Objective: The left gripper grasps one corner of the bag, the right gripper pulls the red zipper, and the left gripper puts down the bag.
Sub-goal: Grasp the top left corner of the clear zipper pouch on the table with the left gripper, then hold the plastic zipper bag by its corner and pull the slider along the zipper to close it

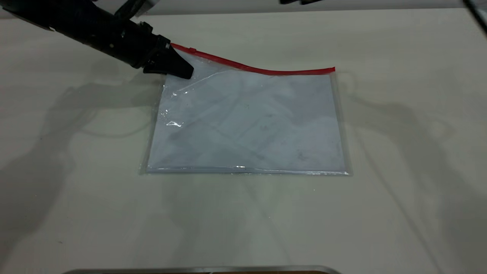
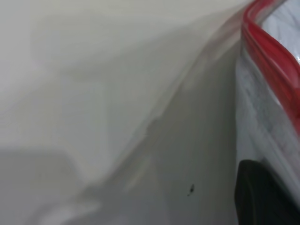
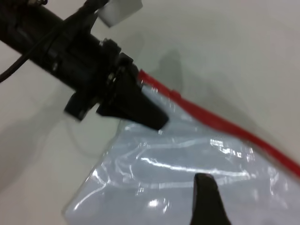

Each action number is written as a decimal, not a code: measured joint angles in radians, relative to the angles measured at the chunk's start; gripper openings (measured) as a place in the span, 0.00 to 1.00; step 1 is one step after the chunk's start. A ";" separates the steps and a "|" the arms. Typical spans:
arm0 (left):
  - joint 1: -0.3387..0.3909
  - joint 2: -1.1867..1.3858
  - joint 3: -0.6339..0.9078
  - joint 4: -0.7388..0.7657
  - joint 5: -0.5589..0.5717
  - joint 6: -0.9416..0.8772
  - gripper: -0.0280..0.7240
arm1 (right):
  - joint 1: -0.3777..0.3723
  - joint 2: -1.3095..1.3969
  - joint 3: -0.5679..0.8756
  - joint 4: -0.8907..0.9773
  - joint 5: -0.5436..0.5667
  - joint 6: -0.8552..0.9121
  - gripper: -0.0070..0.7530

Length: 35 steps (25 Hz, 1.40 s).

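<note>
The bag (image 1: 247, 121) is a clear pouch with white sheets, lying flat on the table apart from its raised far left corner. The red zipper (image 1: 251, 68) runs along its far edge, with the small slider tab (image 1: 193, 50) near the left end. My left gripper (image 1: 182, 70) is shut on that far left corner and holds it a little off the table. It also shows in the right wrist view (image 3: 150, 117). My right gripper shows only as one black finger (image 3: 206, 199) hovering over the bag (image 3: 178, 178), short of the zipper (image 3: 220, 124).
The pale table (image 1: 76, 190) spreads all round the bag. A metal rim (image 1: 201, 270) lies at the near edge. A black cable (image 1: 477, 15) crosses the far right corner.
</note>
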 joint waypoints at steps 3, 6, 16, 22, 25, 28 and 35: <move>0.000 -0.026 0.000 0.013 0.011 0.133 0.11 | 0.012 0.099 -0.129 0.000 0.057 -0.001 0.69; 0.000 -0.050 0.000 0.024 0.033 0.249 0.11 | 0.026 0.205 -0.275 -0.003 0.131 0.010 0.69; 0.000 -0.071 0.000 0.025 0.039 0.578 0.11 | 0.054 0.464 -0.625 -0.034 0.281 0.102 0.69; 0.000 -0.071 0.000 0.024 0.038 0.607 0.11 | 0.098 0.516 -0.655 -0.025 0.284 0.107 0.69; 0.000 -0.071 0.000 0.024 0.036 0.617 0.11 | 0.117 0.545 -0.665 -0.001 0.283 0.107 0.69; 0.000 -0.071 0.000 0.029 0.031 0.625 0.11 | 0.125 0.566 -0.665 0.044 0.281 0.105 0.68; 0.000 -0.071 0.000 0.039 0.028 0.649 0.11 | 0.128 0.569 -0.667 0.101 0.255 0.062 0.67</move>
